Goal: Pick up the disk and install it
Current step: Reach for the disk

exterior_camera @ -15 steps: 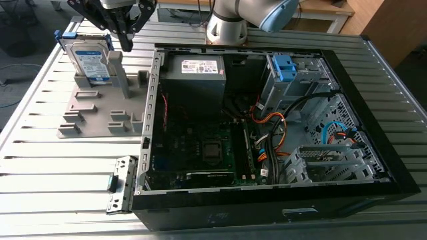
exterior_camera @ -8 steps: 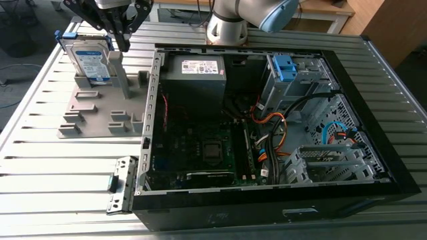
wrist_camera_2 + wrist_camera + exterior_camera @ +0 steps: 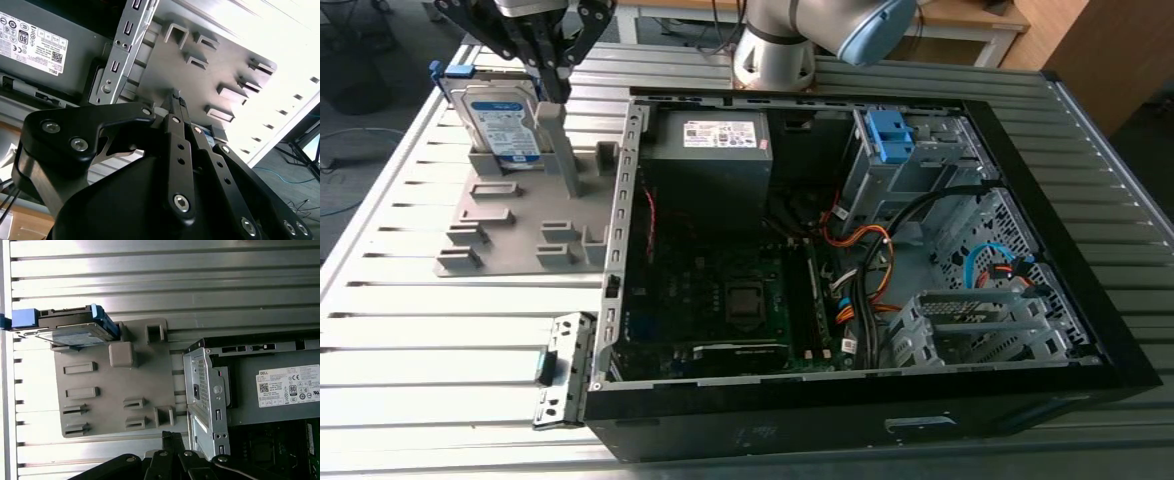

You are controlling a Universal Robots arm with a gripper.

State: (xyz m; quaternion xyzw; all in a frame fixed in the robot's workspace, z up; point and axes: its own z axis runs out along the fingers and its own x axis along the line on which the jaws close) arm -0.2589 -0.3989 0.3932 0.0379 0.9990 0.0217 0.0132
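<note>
- The disk (image 3: 500, 122) stands on edge in a slot of the grey holder (image 3: 520, 235).
- The holder lies on the table (image 3: 427, 330), at the exterior view's left of the open case (image 3: 854, 425).
- The gripper (image 3: 556, 88) hangs above the holder, apart from the disk, fingers together and empty.

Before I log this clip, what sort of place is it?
Probably a robotics lab or workshop set up for computer assembly: an open computer case lies on a slatted metal table, a grey fixture plate beside it holds the disk upright, and the arm's base stands by the case.
</note>
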